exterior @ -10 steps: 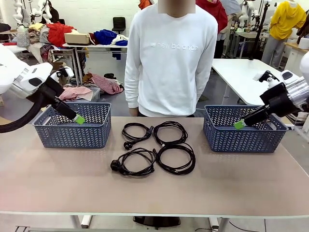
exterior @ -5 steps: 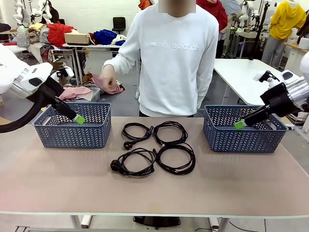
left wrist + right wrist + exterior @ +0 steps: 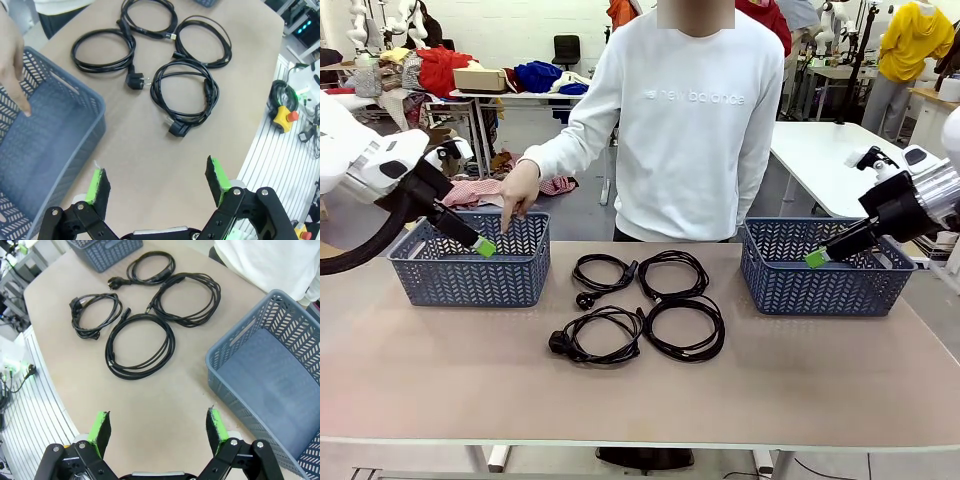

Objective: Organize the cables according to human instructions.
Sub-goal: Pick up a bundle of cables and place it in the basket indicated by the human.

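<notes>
Four coiled black cables lie at the table's middle: far left [image 3: 602,273], far right [image 3: 673,273], near left [image 3: 598,335], near right [image 3: 683,328]. The left wrist view has them too, for instance the coil [image 3: 186,96] with a plug. In the right wrist view a large coil [image 3: 140,344] lies nearest. My left gripper [image 3: 483,245] hangs open over the left basket [image 3: 472,279]; its wrist view [image 3: 156,181] confirms nothing between the fingers. My right gripper [image 3: 815,258] hangs open by the right basket [image 3: 825,283], seen again in its wrist view [image 3: 158,429]. The person's hand [image 3: 517,192] points a finger down into the left basket.
Both baskets are blue-grey plastic with lattice walls, standing at the table's far left [image 3: 45,150] and far right [image 3: 270,375]. The person in a white sweater [image 3: 688,125] stands at the far edge. Bare tabletop [image 3: 640,400] stretches along the near side.
The person's hand has come forward and down, and now points into the left basket. Both arms and the cables have stayed still.
</notes>
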`<state>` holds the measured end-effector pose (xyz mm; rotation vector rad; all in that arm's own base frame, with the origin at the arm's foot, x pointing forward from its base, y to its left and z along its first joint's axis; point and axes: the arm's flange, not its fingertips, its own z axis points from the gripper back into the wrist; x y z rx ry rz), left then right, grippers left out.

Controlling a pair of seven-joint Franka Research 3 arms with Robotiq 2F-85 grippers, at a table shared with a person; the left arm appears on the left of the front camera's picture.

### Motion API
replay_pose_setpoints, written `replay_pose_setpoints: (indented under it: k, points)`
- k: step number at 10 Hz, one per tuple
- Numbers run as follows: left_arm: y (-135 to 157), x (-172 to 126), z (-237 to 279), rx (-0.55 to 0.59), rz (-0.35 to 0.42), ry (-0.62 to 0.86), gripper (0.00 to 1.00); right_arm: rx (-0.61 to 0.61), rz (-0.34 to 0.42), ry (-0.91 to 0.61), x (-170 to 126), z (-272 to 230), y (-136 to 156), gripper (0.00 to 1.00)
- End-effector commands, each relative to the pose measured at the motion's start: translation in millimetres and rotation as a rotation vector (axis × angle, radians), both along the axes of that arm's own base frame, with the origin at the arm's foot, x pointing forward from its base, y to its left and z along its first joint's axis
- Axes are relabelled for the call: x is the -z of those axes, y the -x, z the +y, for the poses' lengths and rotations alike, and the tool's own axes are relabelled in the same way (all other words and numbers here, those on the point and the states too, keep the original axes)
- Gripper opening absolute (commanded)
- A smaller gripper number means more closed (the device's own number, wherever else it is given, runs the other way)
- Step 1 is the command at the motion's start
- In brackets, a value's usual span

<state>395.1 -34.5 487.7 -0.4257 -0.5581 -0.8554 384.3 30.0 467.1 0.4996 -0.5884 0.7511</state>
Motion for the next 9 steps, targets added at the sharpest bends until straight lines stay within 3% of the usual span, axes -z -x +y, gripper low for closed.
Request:
replay_pose_setpoints:
  k: [1,6,9]
  points:
    - [-0.6,2.3,1.8,0.017,-0.008,0.02,1.0,-0.021,-0.021,-0.019,0.9,-1.7,-3.9,1.0]
    - [0.0,0.0,0.1,0.0,0.0,0.0,1.0,-0.021,-0.021,-0.019,0.9,-1.7,-3.9,1.0]
    - [-4.4,-7.0,-33.3,0.133,-0.015,-0.121,1.0,-0.021,-0.021,-0.019,0.9,-1.7,-3.9,1.0]
